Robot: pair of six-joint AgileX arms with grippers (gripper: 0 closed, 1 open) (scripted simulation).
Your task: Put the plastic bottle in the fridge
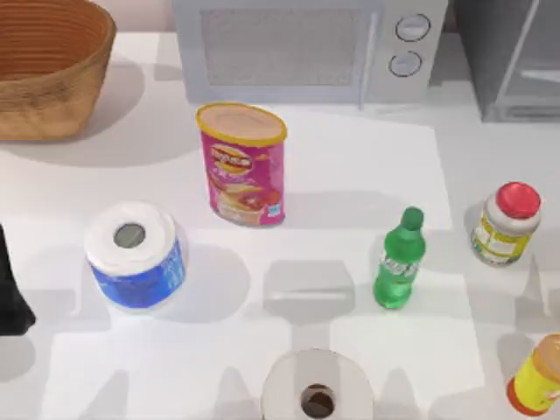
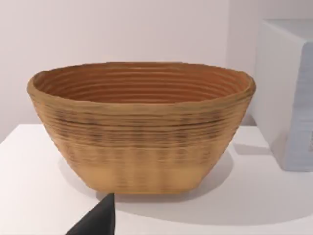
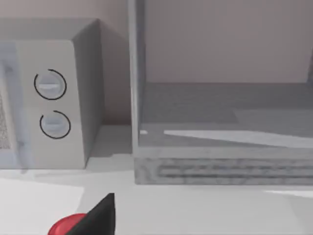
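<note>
Looking down on my table, with the green bottle standing free.

The plastic bottle (image 1: 400,259) stands upright right of centre, touching nothing, its green cap uppermost. Well behind it, at the far right corner, sits the fridge (image 1: 512,57), partly in view. The microwave (image 1: 306,48) is just beside it to the left, and the wicker basket (image 1: 48,66) fills the far left corner. The pink can (image 1: 243,164) stands near the middle, the blue-wrapped paper roll (image 1: 134,255) to its left, another paper roll (image 1: 317,388) at the near edge. The red-lidded jar (image 1: 506,223) and yellow bottle (image 1: 540,376) stand on the right. My left arm (image 1: 10,289) shows as a dark shape at the left edge.
</note>
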